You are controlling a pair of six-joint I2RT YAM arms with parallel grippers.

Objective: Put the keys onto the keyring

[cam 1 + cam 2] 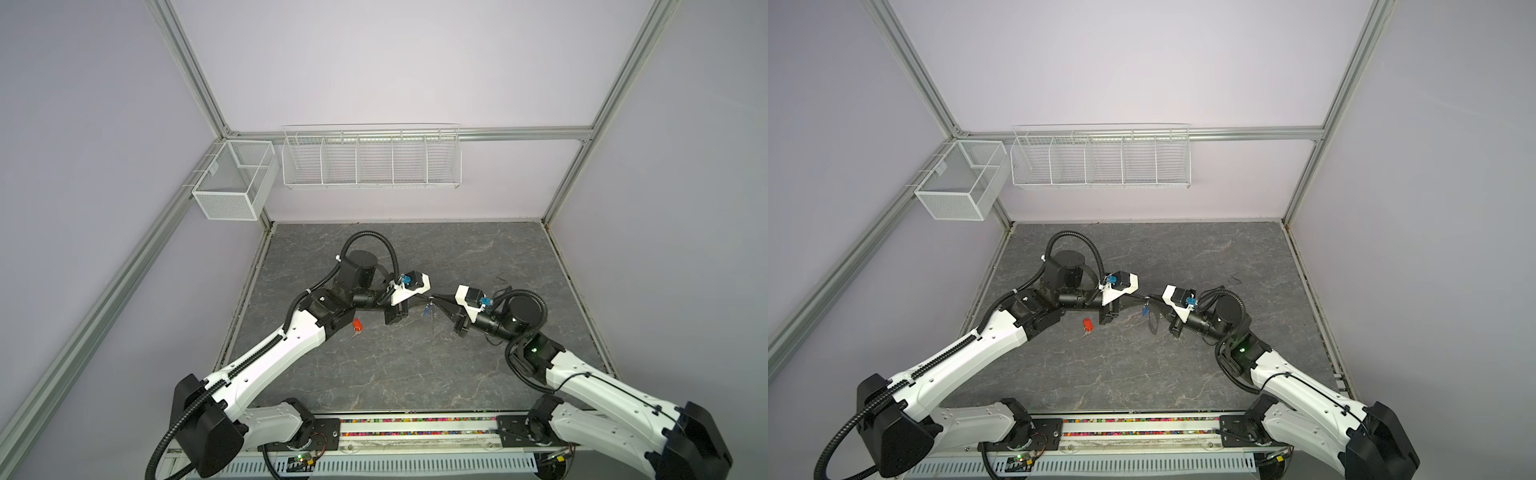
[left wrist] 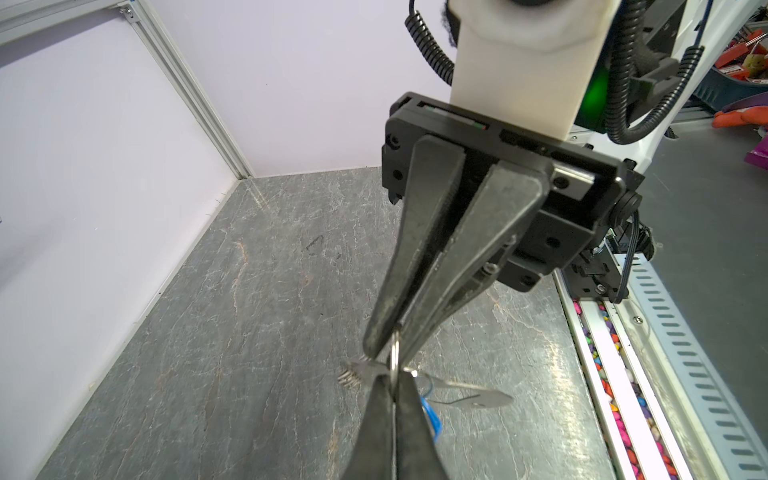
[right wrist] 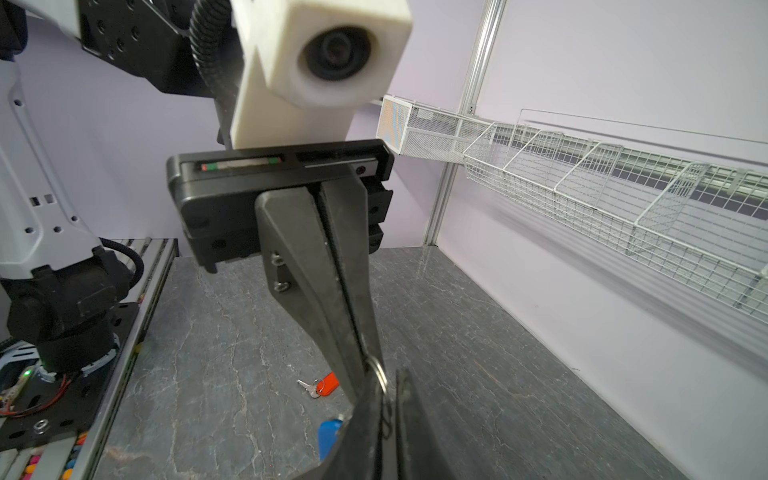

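Silver metal, thin and smooth, carries the whole load here: the left gripper is clenched on a small ring, in the air above the table; the right gripper meets it tip to tip, its jaws a little apart around the same ring, and I cannot tell whether they pinch it. The keyring hangs just below the two tips; the blue key hangs beside it, also just below the tips; whether this key is already threaded on, I cannot tell. The orange key lies flat on the table, below the left gripper and well apart from it, not yet on the keyring.

I judge these risks. The ring may slip or turn between the flat pads of the left gripper, because it is thin and the weight hangs under it; then the keyring and the blue key would fall on the table. The two pairs of fingertips are almost touching; a small wrong move could knock them together and push the ring out. The orange key is small and flat on a hard surface; the fingers may slide over it.

No writing can be read; no brand or label shows; the key tags are too small to read.
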